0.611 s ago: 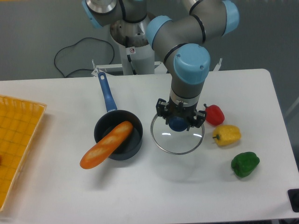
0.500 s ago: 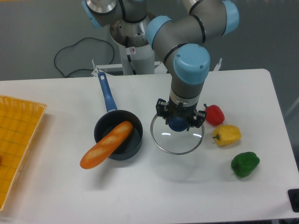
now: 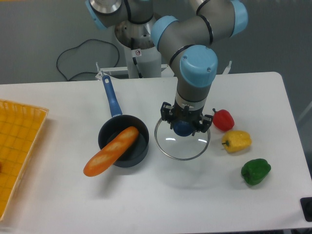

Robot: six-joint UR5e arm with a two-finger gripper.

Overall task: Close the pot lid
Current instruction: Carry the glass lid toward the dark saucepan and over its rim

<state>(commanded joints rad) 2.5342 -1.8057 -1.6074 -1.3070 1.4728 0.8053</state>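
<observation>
We see a smooth white table (image 3: 146, 195) with rounded corners, set before a plain grey floor or wall where a black cable (image 3: 73, 58) loops near the arm's white base. At the left edge lies a woven yellow basket (image 3: 17, 146).

Our gripper (image 3: 183, 127) points straight down, its dark fingers closed around the dark blue knob of the lid (image 3: 181, 144). The lid is a clear glass disc with a thin shiny metal rim; it hangs well above the table. It sits just right of the pot (image 3: 124, 141), not over it.

The pot is small, round and dark blue-grey, with a long blue handle reaching up and left. A glossy orange bread roll (image 3: 110, 151) lies slanted across it, one end inside, the other jutting over the lower left rim.

To the right of the lid we find three smooth, lumpy peppers: a red pepper (image 3: 223, 120), a yellow pepper (image 3: 237, 141) and a green pepper (image 3: 255, 171).
</observation>
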